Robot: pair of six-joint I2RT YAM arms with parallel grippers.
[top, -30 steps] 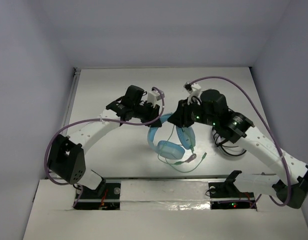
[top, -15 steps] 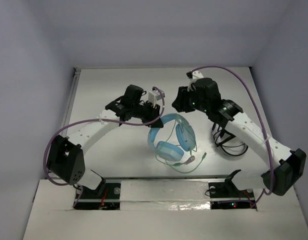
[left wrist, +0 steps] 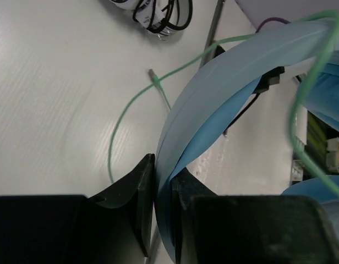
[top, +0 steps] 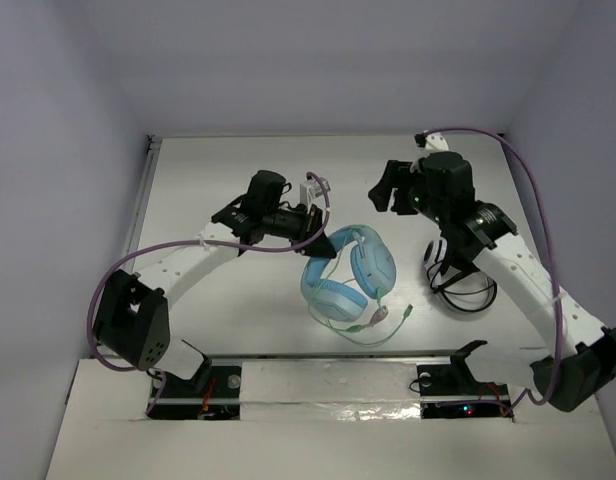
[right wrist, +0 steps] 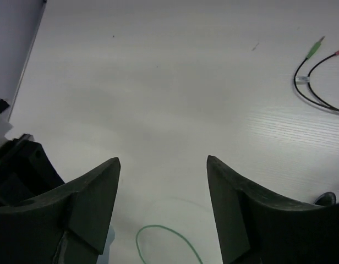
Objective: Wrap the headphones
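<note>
From its own wrist camera, left end effector visibly clamps the headphones.

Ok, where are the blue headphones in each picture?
Top external: the headphones lie mid-table, the left gripper pinching their top.
Left wrist: the headband rises from the gripper to the top right.
Right wrist: no ear cups; only a pale-green cable loop at the bottom edge.
Shared landmark: the coiled black cable bundle, right of the headphones from above, at the left wrist view's top edge.
</note>
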